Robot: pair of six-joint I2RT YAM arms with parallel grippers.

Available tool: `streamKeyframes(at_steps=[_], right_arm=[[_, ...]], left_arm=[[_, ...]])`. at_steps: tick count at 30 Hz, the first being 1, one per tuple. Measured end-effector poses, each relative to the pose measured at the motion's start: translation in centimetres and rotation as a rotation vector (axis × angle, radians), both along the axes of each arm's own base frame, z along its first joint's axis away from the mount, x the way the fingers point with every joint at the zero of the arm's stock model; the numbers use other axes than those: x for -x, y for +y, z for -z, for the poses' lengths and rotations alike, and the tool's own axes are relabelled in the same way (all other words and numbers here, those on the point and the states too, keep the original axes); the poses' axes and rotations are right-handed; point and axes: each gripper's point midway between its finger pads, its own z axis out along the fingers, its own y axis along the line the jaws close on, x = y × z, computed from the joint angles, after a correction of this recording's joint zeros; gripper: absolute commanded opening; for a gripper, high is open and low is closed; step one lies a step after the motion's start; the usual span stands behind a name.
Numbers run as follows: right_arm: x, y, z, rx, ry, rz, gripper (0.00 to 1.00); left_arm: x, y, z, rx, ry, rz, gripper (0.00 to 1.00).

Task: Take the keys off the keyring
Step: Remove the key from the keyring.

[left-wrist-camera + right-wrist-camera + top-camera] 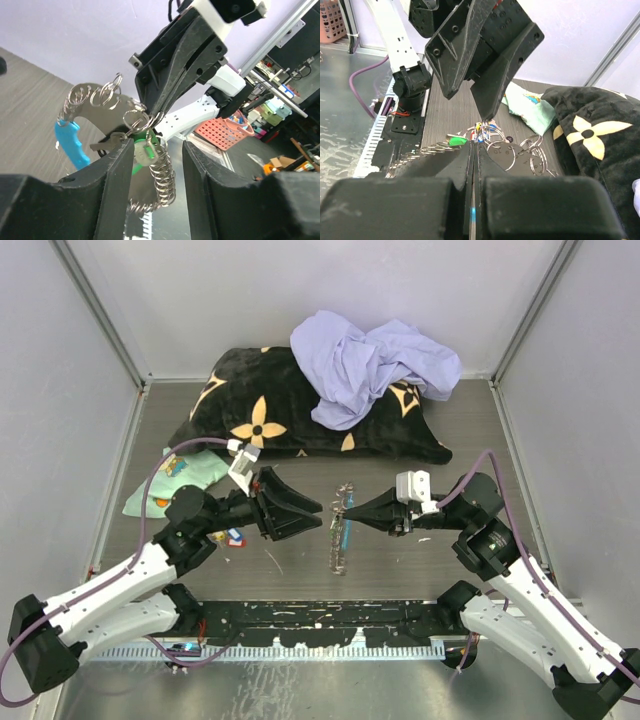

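Flat, dark, ring-edged plate of the keyring [340, 540] hangs limp and slippery from our closed right gripper [350, 514], which pinches it. Our left gripper [318, 514] stands half parted just short of the green-tagged key [142, 150] (light, stiff, tiny), which we judge best nipped at its tag.

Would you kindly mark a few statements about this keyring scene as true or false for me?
1. The right end effector is pinched shut on the keyring. True.
2. The left end effector is shut. False: its fingers stand apart.
3. A lavender cloth lies on the black pillow. True.
4. The mint-green cloth lies to the right of the keyring. False: it lies to its left.
5. In the left wrist view, a green tag shows between that end effector's fingers. True.
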Motion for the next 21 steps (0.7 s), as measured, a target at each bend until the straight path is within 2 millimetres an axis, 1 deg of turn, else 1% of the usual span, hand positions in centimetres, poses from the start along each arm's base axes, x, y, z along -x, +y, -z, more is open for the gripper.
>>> streamKeyframes(at_steps=[2,9,12,17,21], right_arm=[[0.1,0.0,0.0,0.0,0.0,-0.005,0.01],[0.3,0.0,-0.1,-0.003,-0.004,-0.019,0.01],[0.4,0.0,-0.1,-0.003,-0.004,-0.023,0.01],[0.4,0.1,-0.1,-0.001,-0.003,-0.026,0.01],[0.4,0.1,0.0,-0.001,-0.002,-0.026,0.01]], left_arm=[[0.1,0.2,-0.6,0.017,-0.037,-0.003,0.36],[0.9,0.2,-1.9,0.068,-0.168,0.029,0.35],[0.9,-0.3,-1.5,0.062,-0.187,0.056,0.35],[0.5,-1.3,-0.1,0.028,-0.172,0.09,0.36],[0.4,-1.6,-0.1,0.025,-0.174,0.102,0.4]])
